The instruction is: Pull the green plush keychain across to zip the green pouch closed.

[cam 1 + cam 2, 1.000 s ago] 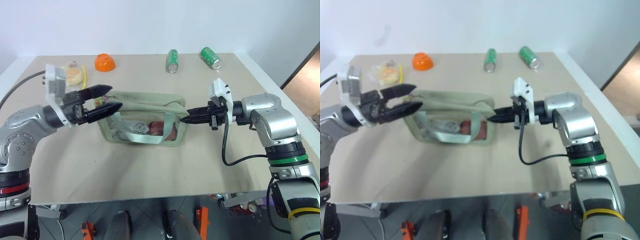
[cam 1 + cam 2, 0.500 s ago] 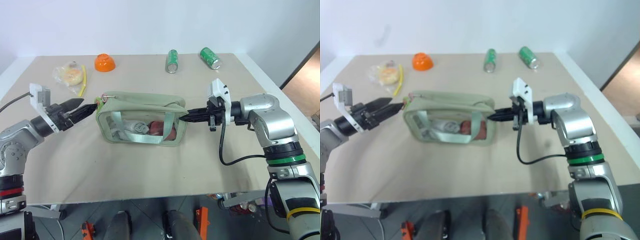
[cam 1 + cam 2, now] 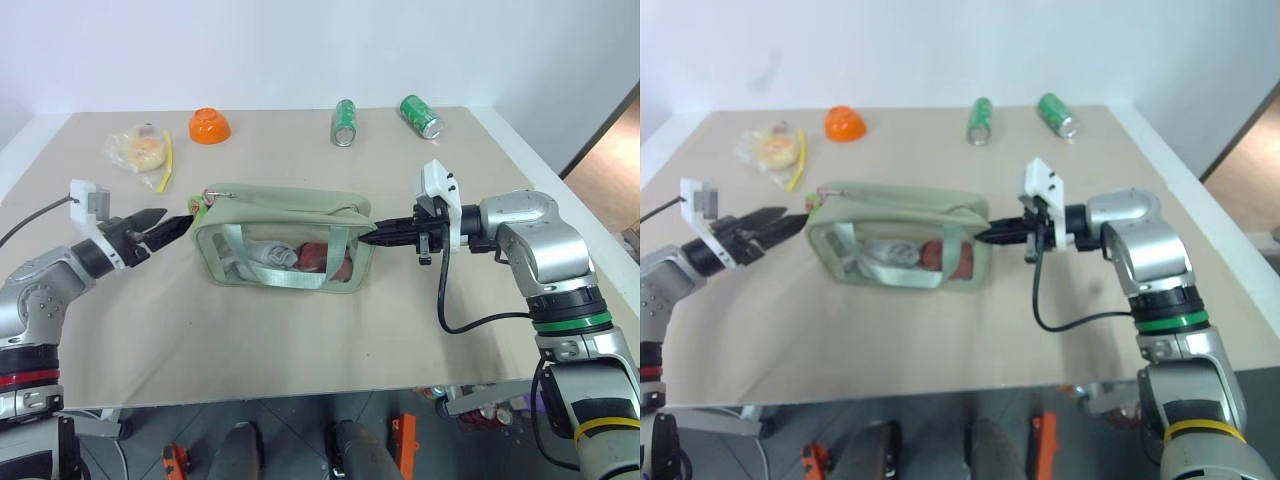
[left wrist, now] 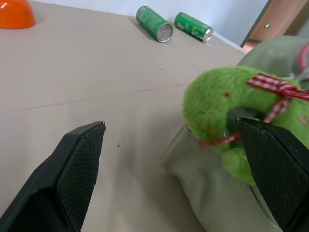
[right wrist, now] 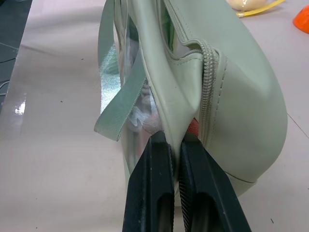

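Note:
The green pouch [image 3: 285, 240] lies in the middle of the table, with a clear window and a webbing strap [image 5: 118, 104]. The green plush keychain [image 4: 222, 108], fuzzy with red-and-white trim, hangs at the pouch's left end [image 3: 200, 207]. My left gripper [image 3: 172, 222] is open and level just left of it, and the plush sits close to one finger [image 4: 275, 169] at the mouth of the jaws. My right gripper [image 5: 175, 140] is shut on the fabric at the pouch's right end [image 3: 368, 238], beside the zipper [image 5: 208, 82].
At the back of the table are an orange bowl-shaped thing [image 3: 210, 125], two green cans [image 3: 345, 121] [image 3: 421, 115] and a clear bag of yellow food [image 3: 145, 150]. Bare tabletop [image 3: 300, 330] lies in front of the pouch.
My left gripper has dropped from above the pouch's left end and moved left, and now sits level beside the keychain. The right gripper has kept its pinch and place.

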